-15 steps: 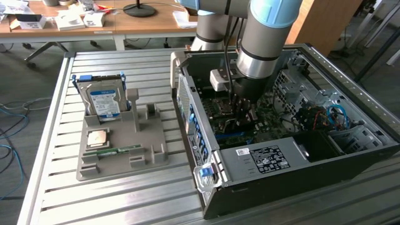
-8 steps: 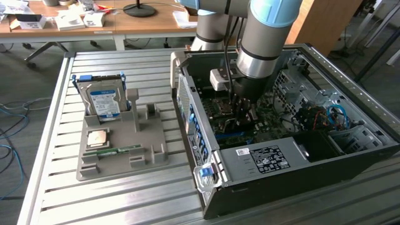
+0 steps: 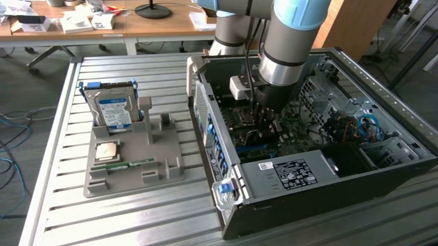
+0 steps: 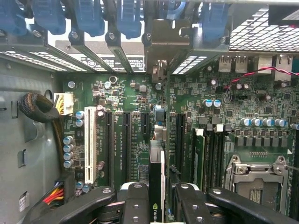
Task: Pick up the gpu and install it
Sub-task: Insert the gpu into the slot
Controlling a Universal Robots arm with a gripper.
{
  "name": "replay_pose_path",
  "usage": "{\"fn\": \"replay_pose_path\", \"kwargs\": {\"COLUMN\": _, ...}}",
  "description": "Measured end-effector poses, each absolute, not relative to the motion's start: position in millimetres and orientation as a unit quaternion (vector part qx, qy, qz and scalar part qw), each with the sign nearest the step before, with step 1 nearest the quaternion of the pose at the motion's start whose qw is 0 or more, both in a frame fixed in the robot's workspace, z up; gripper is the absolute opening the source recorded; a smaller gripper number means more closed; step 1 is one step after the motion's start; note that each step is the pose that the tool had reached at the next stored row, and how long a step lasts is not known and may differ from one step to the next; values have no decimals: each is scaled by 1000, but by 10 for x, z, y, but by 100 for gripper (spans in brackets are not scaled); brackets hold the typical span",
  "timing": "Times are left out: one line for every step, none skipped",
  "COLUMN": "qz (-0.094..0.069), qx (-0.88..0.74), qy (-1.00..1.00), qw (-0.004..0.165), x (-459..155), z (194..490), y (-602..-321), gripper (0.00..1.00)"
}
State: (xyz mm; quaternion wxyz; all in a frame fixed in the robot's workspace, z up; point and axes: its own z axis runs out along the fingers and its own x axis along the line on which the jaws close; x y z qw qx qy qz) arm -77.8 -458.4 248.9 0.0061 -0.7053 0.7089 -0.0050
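gpu (image 4: pixel 155 205) clenched edge-on between the gripper (image 4: pixel 159 189) fingers, held low inside the open pc case (image 3: pixel 308 215) over the motherboard (image 4: pixel 117 93) slots, seated or not can't be told, case parked at 3 o'clock of the grey tray (image 3: pixel 164 169), hard drive (image 3: pixel 113 110) propped at the tray's 12 o'clock end

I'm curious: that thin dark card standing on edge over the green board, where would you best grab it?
By its two flat faces near the upper edge, coming straight down from above. The gpu stands on edge, so its broad sides give the fingers parallel surfaces to press on, and its lower edge is left free for the slots. The fingers clamp it this way now.
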Motion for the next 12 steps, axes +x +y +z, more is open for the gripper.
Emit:
{"fn": "replay_pose_path", "kwargs": {"qz": -5, "qx": -705, "qy": 709, "qw": 6, "x": -780, "z": 2489, "y": -4584, "gripper": 26}}
{"fn": "replay_pose_path", "kwargs": {"qz": -5, "qx": -705, "qy": 709, "qw": 6, "x": -782, "z": 2489, "y": -4584, "gripper": 26}}
{"fn": "replay_pose_path", "kwargs": {"qz": -5, "qx": -705, "qy": 709, "qw": 6, "x": -784, "z": 2489, "y": -4584, "gripper": 26}}
{"fn": "replay_pose_path", "kwargs": {"qz": -5, "qx": -705, "qy": 709, "qw": 7, "x": -786, "z": 2489, "y": -4584, "gripper": 26}}
{"fn": "replay_pose_path", "kwargs": {"qz": -5, "qx": -705, "qy": 709, "qw": 7, "x": -787, "z": 2489, "y": -4585, "gripper": 26}}
{"fn": "replay_pose_path", "kwargs": {"qz": -5, "qx": -705, "qy": 709, "qw": 7, "x": -787, "z": 2488, "y": -4585, "gripper": 26}}
{"fn": "replay_pose_path", "kwargs": {"qz": -6, "qx": -705, "qy": 709, "qw": 7, "x": -787, "z": 2489, "y": -4584, "gripper": 26}}
{"fn": "replay_pose_path", "kwargs": {"qz": -6, "qx": -705, "qy": 709, "qw": 7, "x": -788, "z": 2488, "y": -4584, "gripper": 26}}
{"fn": "replay_pose_path", "kwargs": {"qz": -6, "qx": -705, "qy": 709, "qw": 8, "x": -788, "z": 2488, "y": -4584, "gripper": 26}}
{"fn": "replay_pose_path", "kwargs": {"qz": -6, "qx": -705, "qy": 709, "qw": 8, "x": -788, "z": 2488, "y": -4584, "gripper": 26}}
{"fn": "replay_pose_path", "kwargs": {"qz": -6, "qx": -705, "qy": 709, "qw": 8, "x": -788, "z": 2488, "y": -4584, "gripper": 26}}
{"fn": "replay_pose_path", "kwargs": {"qz": -6, "qx": -705, "qy": 709, "qw": 8, "x": -788, "z": 2488, "y": -4584, "gripper": 26}}
